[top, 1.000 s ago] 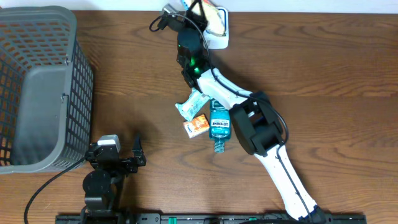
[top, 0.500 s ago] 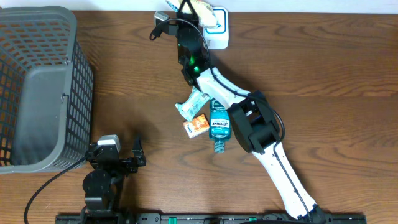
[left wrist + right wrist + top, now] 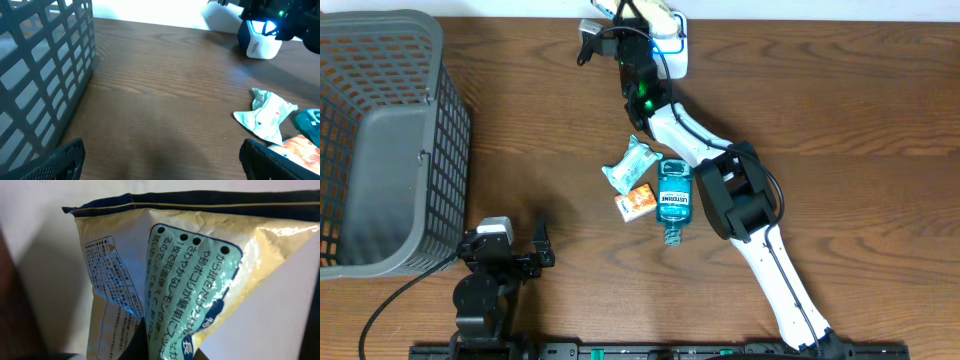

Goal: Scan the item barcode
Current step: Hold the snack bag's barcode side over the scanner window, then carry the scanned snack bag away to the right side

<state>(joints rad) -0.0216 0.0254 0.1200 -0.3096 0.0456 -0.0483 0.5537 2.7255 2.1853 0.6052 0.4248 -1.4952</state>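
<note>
Only the right wrist view shows print on the packet point(image 3: 175, 280) the right hand point(image 3: 632, 18) clamps.

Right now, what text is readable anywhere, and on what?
"LISTERINE": teal plastic mouthwash bottle.
"レモン", within vertical Japanese print: cream and mint foil pouch.
Its fine print: too small.
Orange packet, crumpled mint wrapper, white scanner label: blurred.

Basket point(image 3: 455, 150) walls the left; open table point(image 3: 860, 120) right; teal packet point(image 3: 632, 165) and bottle point(image 3: 674, 198) apparently crowd the centre.
</note>
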